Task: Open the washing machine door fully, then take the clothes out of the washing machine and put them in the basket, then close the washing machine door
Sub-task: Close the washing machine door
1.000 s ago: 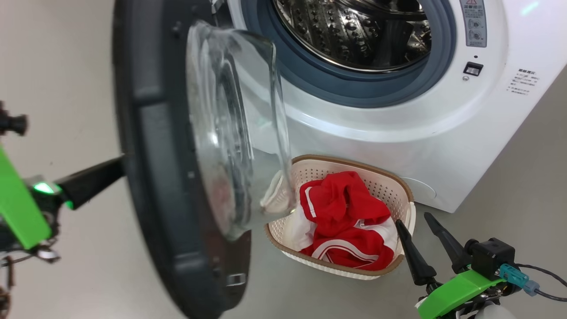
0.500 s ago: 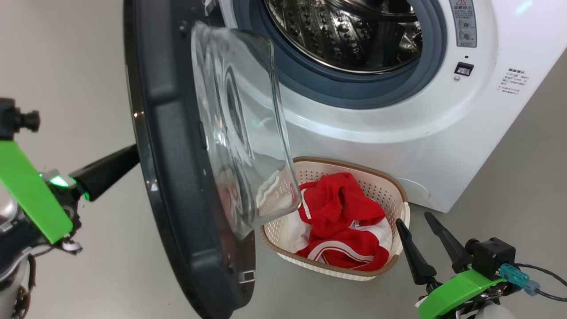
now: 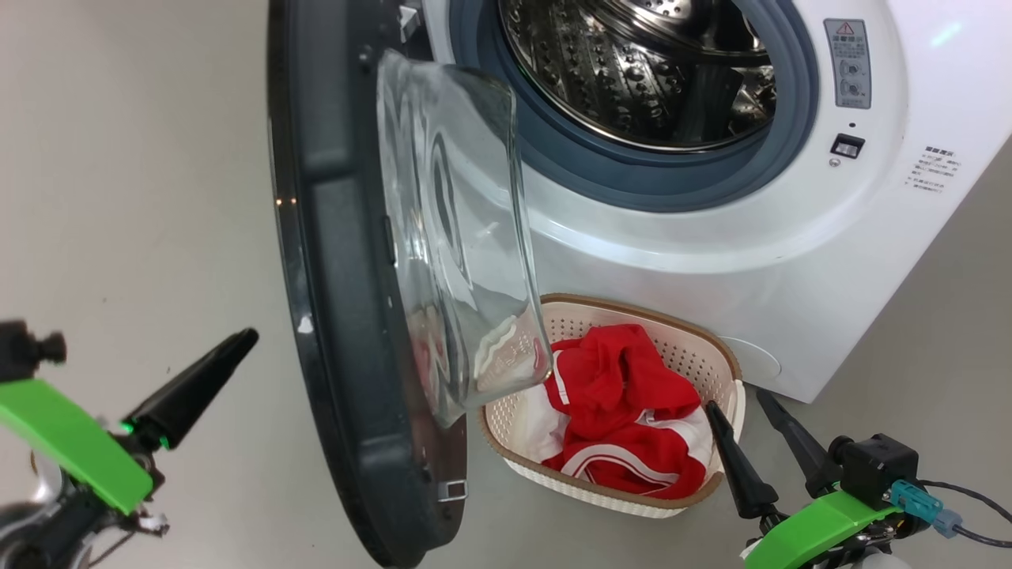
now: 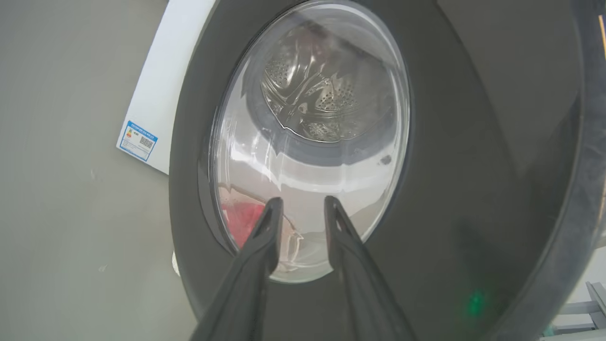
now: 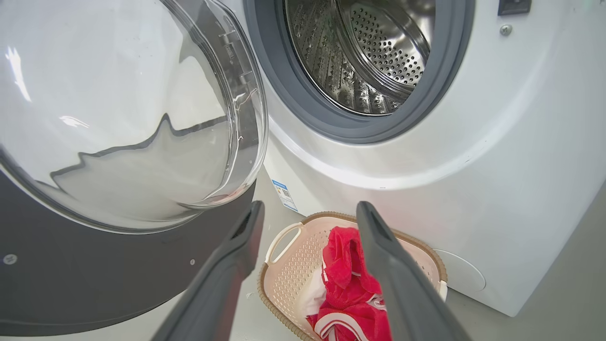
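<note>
The washing machine door (image 3: 340, 316) runs off the head view's top edge. Its glass bowl (image 3: 458, 237) covers the left end of the basket (image 3: 696, 348), which shows through only warped. Print on the grey warning sticker (image 3: 847, 52) and the blue label (image 4: 138, 140) is too small to read.

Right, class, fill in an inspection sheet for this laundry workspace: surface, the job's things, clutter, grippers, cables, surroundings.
Surface: plain grey floor.
Job's things: washing machine door stands open, swung out on its hinge. The washing machine shows a steel drum with no garment in the visible part. The clothes, red and white, lie bundled in the basket, which sits on the floor close in front of the machine.
Clutter: nothing seen.
Grippers: left gripper open and empty, fingers aimed at the door's outer face. Right gripper open and empty, beside the basket.
Cables: dark cable with a teal connector at the right wrist.
Surroundings: blue label on the machine's side.
</note>
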`<state>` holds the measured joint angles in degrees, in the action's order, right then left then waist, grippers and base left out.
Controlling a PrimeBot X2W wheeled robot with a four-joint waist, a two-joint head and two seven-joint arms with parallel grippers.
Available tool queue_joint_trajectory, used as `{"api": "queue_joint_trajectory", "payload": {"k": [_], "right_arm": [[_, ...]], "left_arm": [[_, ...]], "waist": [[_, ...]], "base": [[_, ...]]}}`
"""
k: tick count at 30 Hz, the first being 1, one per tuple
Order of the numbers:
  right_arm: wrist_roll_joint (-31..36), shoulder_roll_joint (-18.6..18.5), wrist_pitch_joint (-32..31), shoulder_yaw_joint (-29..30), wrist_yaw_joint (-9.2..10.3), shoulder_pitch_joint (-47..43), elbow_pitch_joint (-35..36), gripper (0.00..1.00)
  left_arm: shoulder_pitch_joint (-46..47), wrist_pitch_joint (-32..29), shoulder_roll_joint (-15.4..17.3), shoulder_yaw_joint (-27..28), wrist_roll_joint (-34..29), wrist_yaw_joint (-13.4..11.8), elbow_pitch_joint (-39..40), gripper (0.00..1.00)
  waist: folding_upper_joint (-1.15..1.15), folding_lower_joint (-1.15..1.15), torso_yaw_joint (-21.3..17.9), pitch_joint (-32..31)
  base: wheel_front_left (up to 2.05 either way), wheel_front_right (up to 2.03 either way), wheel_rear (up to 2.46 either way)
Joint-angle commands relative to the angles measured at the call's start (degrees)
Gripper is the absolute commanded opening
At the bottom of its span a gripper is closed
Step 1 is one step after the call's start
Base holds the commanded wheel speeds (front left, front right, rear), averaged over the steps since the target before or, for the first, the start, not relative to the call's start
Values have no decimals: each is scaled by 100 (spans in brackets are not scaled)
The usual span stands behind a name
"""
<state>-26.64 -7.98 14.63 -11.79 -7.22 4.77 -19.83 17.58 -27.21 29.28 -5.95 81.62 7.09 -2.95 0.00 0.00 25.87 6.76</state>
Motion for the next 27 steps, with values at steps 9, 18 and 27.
{"api": "queue_joint_trajectory", "payload": {"k": [9,18,27], "right_arm": [[53,-18,37,-185,-26,87,167,100],[42,-56,37,-218,-26,206,169,100],[29,-86,37,-244,-26,232,168,100]], "left_arm": [[-461,1449,146,-117,-559,40,-419,100],[-658,2697,-15,-741,-832,40,-1019,100],[-704,3816,-76,-1276,-1238,40,-1705,100]], "waist": [[0,0,97,-110],[0,0,108,-81],[0,0,92,-85]], "base": [[0,0,0],[0,0,0],[0,0,0]]}}
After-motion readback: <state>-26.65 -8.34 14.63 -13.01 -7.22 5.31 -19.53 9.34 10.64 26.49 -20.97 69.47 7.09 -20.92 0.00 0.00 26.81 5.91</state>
